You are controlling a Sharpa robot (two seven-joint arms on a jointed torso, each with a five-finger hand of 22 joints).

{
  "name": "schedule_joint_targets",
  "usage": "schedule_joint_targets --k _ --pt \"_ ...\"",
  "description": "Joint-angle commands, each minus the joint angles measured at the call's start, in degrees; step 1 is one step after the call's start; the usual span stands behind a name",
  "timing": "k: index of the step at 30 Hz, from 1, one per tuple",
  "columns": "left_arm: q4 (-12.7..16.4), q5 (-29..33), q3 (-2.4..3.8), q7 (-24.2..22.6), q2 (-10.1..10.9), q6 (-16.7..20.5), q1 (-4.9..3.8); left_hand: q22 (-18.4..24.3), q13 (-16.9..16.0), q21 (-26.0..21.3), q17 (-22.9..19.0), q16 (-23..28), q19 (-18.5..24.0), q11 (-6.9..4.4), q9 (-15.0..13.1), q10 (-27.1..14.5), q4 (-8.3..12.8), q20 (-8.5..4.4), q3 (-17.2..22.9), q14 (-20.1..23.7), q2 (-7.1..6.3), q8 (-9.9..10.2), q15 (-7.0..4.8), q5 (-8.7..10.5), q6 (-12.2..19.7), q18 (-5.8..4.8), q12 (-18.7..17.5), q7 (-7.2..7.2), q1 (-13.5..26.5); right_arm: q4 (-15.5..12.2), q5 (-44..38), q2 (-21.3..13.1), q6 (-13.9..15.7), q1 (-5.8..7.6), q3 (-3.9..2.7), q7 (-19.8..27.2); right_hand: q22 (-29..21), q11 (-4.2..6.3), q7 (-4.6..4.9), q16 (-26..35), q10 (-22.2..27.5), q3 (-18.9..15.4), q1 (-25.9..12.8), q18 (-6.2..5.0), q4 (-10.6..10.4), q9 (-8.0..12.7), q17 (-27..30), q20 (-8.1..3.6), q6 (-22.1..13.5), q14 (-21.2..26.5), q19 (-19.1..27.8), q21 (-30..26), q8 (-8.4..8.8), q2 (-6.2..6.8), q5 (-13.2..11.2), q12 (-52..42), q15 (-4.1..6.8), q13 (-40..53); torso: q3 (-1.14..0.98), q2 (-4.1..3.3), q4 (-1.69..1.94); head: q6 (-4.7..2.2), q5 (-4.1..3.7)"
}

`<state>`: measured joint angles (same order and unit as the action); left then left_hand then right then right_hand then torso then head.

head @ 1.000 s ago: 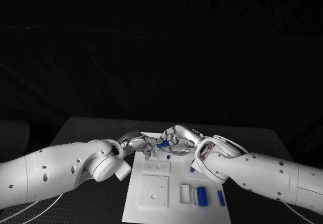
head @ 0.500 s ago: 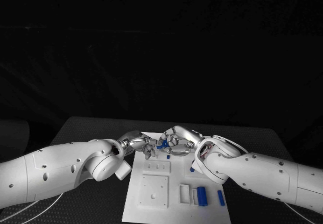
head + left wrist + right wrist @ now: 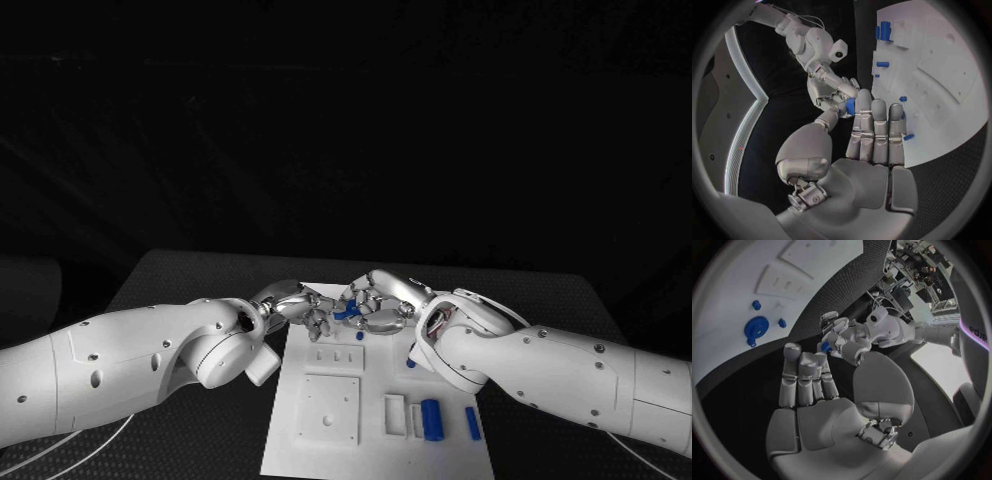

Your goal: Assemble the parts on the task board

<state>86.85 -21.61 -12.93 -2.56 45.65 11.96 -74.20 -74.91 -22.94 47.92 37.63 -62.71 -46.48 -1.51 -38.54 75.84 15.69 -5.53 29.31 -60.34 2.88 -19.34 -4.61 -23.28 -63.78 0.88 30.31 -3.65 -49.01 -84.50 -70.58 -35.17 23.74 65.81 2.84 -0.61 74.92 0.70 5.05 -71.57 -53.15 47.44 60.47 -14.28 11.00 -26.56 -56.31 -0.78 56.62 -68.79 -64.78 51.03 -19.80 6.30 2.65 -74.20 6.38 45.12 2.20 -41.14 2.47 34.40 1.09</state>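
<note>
Both hands meet above the far end of the white board (image 3: 378, 420). A small blue part (image 3: 345, 311) sits between them: the left hand pinches it at the fingertips, and the right hand has its fingers part open around it. The step appears to be a hand-to-hand transfer or regrasp; next, one hand likely needs a firm grip before the other releases.

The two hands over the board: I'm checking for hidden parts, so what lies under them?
Under the left hand and right hand lies the far end of the white board. A blue piece sits between their fingers; beneath are a round blue part and small blue pegs.
</note>
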Motion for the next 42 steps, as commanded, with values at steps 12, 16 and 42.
schedule_joint_targets --k 12,16,42 --pt "0.6 0.1 0.02 -1.3 -0.3 -0.6 0.02 -1.3 -2.0 1.8 1.3 -3.4 -1.2 -1.24 -1.5 1.6 -0.5 -5.45 -0.6 -0.8 0.31 -2.1 -1.2 2.44 -2.7 -0.11 3.0 1.65 -1.6 0.1 -1.0 0.2 -0.9 -0.33 -0.05 0.2 1.0 0.02 0.48 -0.3 -0.6 0.4 -0.2 -0.72 0.0 -1.6 -0.1 -0.26 2.1 0.1 -0.1 0.2 -0.96 -0.54 0.1 0.1 0.42 -0.1 0.01 0.01 0.02 0.12 -0.17" --pt "0.5 0.0 0.02 -1.3 -0.3 -0.1 0.02 -1.3 -2.5 2.2 1.5 -4.0 -1.4 -1.44 -1.8 1.6 -0.6 -5.66 -0.6 -0.9 0.15 -2.6 -1.41 2.56 -2.9 -0.11 3.7 1.79 -1.7 0.2 -1.0 0.2 -0.9 -0.42 -0.05 0.2 1.0 0.02 0.48 -0.3 -0.6 0.4 -0.2 -0.72 0.0 -1.6 -0.1 -0.26 2.1 0.1 -0.1 0.2 -0.97 -0.56 0.1 0.1 0.42 -0.1 0.01 0.01 0.01 0.17 -0.16" --pt "-0.9 -10.0 0.03 4.7 -0.6 2.0 -0.01 -1.3 -4.5 4.6 2.0 -7.0 -2.1 -2.4 -3.3 1.8 0.1 -6.79 -0.7 -1.4 -0.34 -5.7 -2.64 1.26 -3.2 -0.11 7.2 2.58 -2.8 2.2 1.4 -3.7 3.2 -0.4 -0.09 1.0 0.2 -5.51 6.13 5.4 8.2 -14.4 -4.0 -0.23 4.1 1.4 2.6 4.02 -11.8 8.4 9.3 -5.6 5.96 6.78 8.3 5.2 -4.98 -2.9 -0.05 0.04 -0.08 0.04 0.17"
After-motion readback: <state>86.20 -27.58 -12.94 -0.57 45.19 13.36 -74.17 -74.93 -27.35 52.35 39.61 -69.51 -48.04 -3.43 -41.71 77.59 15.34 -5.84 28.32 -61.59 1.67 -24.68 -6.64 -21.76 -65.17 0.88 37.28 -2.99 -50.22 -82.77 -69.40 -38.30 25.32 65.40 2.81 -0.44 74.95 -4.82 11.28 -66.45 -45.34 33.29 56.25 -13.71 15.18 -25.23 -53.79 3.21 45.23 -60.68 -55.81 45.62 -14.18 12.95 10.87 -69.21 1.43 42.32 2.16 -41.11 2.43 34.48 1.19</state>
